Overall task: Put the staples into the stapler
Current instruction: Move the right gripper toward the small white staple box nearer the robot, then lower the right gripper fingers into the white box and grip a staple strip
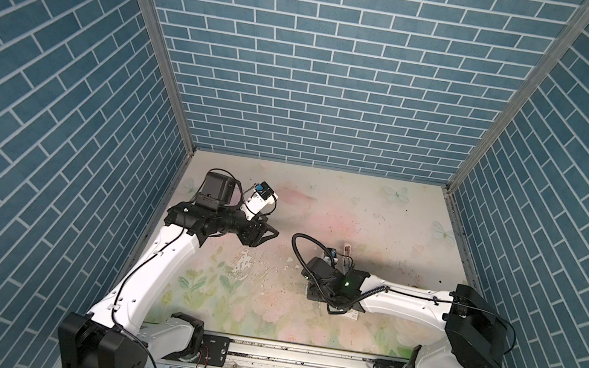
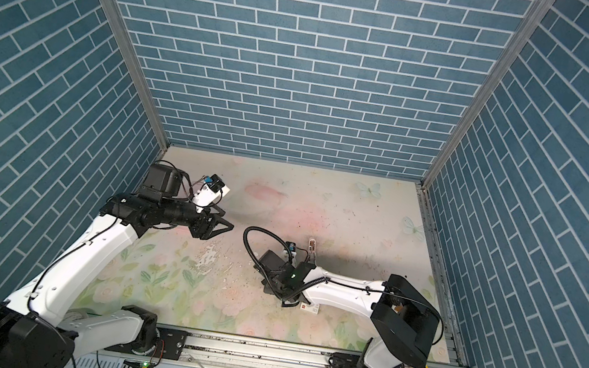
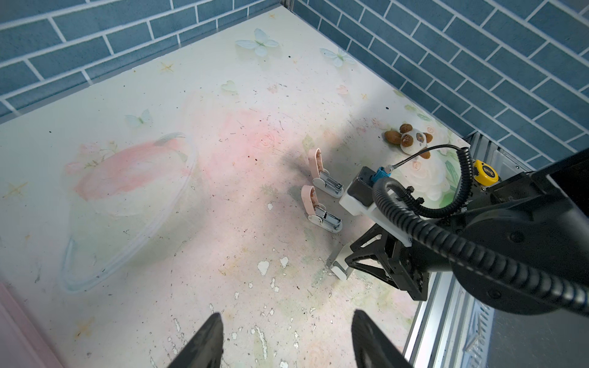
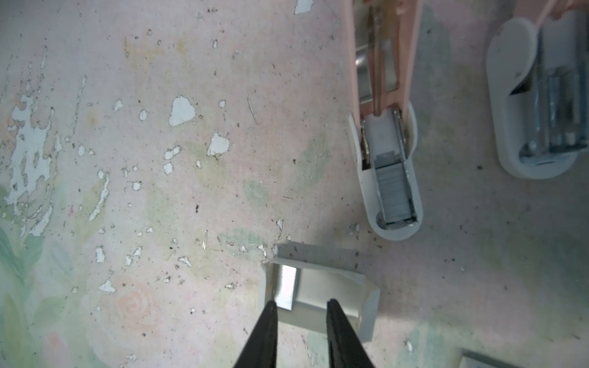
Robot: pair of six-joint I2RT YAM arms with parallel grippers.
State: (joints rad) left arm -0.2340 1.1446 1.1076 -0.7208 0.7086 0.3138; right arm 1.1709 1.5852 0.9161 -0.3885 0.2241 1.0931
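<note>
Nearest, right gripper (image 4: 301, 307): jaws partly apart over the staples (image 4: 286, 287), one shiny strip lying in the cream tray (image 4: 318, 253); I see nothing clamped.
Handling, my judgement: the strip is light and slick, and it snaps apart easily. I would pinch its long sides mid-length, gently.
Next out, stapler (image 4: 393, 178): lid swung open, channel seemingly part-filled. A second stapler (image 4: 538, 111) lies beside it.
Farthest off, left gripper (image 3: 287, 344): jaws wide, empty, well apart from both staplers.
Both wrist views show the tray, only the right one the staples; in both top views I cannot make the staples out under the arm.
</note>
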